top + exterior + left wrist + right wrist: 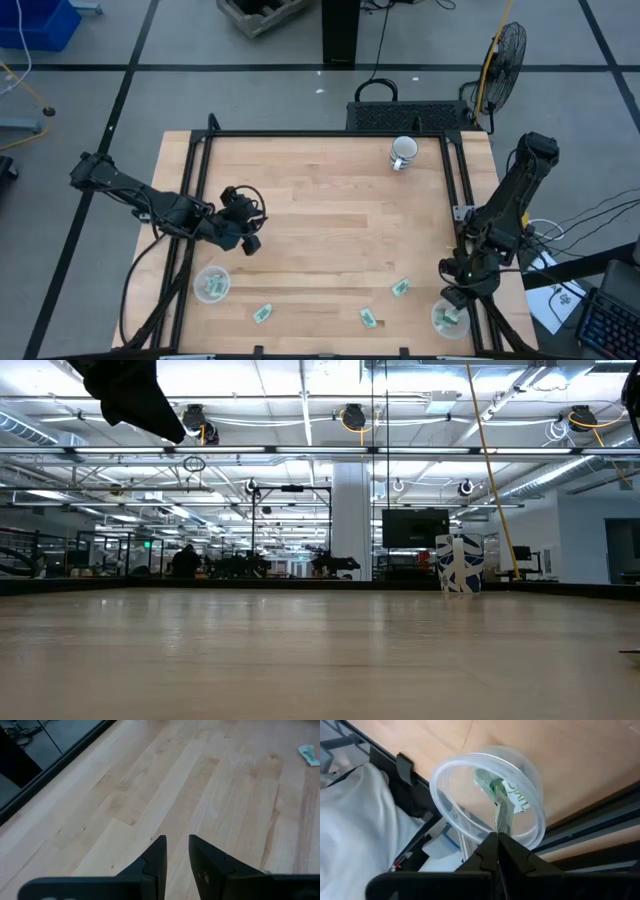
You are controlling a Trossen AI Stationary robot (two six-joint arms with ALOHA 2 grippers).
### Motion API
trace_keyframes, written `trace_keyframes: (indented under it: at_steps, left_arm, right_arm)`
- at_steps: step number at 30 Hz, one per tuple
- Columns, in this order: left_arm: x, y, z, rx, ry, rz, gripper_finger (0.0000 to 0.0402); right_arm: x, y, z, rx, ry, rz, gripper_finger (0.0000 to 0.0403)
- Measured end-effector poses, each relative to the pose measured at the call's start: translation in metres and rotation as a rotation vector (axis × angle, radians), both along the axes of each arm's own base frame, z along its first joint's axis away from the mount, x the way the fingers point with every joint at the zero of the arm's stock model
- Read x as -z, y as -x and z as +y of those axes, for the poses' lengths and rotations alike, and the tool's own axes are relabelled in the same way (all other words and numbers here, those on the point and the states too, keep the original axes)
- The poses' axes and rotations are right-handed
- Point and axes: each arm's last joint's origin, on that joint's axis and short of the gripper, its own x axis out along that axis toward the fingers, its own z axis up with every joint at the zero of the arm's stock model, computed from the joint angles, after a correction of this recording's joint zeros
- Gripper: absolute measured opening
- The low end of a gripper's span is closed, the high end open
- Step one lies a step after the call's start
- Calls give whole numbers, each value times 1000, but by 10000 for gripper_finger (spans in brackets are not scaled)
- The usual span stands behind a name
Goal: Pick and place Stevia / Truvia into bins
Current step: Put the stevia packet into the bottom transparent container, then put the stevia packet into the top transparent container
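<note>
Three pale green and white sachets lie flat near the table's near edge (263,314), (368,318), (401,288). One sachet (309,755) shows ahead of my left gripper. A clear cup (212,285) stands near-left with sachets inside. A second clear cup (450,318) stands at the near-right corner. My left gripper (177,847) hovers over bare wood, just past the left cup (245,240), its fingers a narrow gap apart and empty. My right gripper (498,840) hangs over the right cup (485,795), shut on a sachet; more sachets (517,800) lie in that cup. My right gripper pinches one sachet by its end (501,827) between the two fingertips, coming from above. The sachet sticks out beyond the fingers, edge-on, lifted clear, reaching into the cup's mouth over the sachets inside.
A white mug (403,153) stands near the far edge, right of centre, and shows with blue marks in the low view (458,565). A black frame rail (462,200) runs along the table's edges. Bare wood fills the table's middle. White cloth (355,820) lies beyond the right cup.
</note>
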Motion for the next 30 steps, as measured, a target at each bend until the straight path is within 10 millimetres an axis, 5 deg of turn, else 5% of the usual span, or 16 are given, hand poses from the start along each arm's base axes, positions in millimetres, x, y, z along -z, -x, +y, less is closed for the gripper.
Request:
trace_keyframes:
  at_steps: [17,25,30]
  left_arm:
    - [0,0,0,-2,2,0,88]
    - [0,0,0,-1,4,-6,88]
    - [0,0,0,-2,4,-6,88]
  right_arm:
    - [7,-6,7,-18,57,-103,82]
    - [-20,-21,11,100,11,-603,78]
    - [-27,-33,3,123,288,-954,69]
